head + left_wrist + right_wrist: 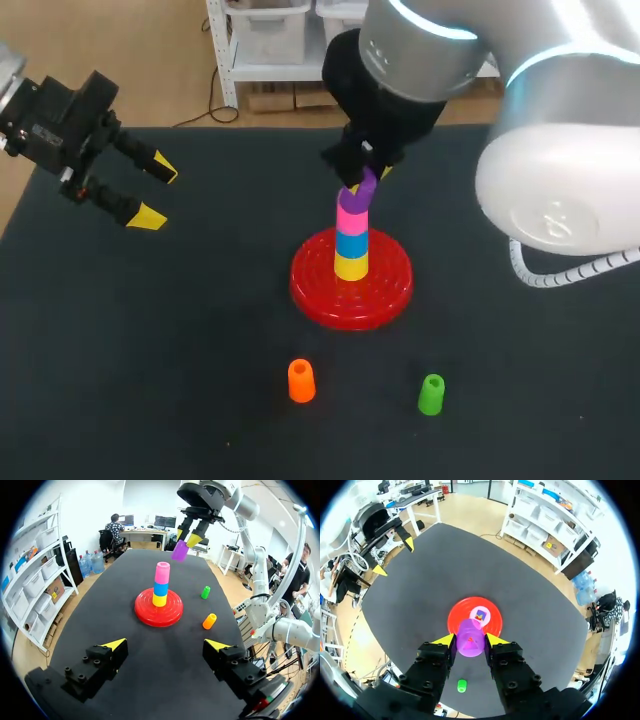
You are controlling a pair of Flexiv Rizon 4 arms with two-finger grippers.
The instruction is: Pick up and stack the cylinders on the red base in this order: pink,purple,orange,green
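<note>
A red base (351, 279) (158, 608) (457, 618) in the middle of the table carries a stack of yellow, blue and pink cylinders, the pink cylinder (351, 211) (162, 573) (480, 615) on top. My right gripper (366, 176) (186, 536) (470, 639) is shut on a purple cylinder (363, 188) (179, 550) (470, 637), held tilted just above and slightly beside the pink one. An orange cylinder (301, 380) (209, 621) and a green cylinder (431, 394) (205, 592) (462, 685) stand near the front edge. My left gripper (150, 190) (166, 643) hangs open and empty at the far left.
The dark table mat (150, 350) lies bare around the base and the two loose cylinders. My right arm's large white body (560, 180) hangs over the table's right side.
</note>
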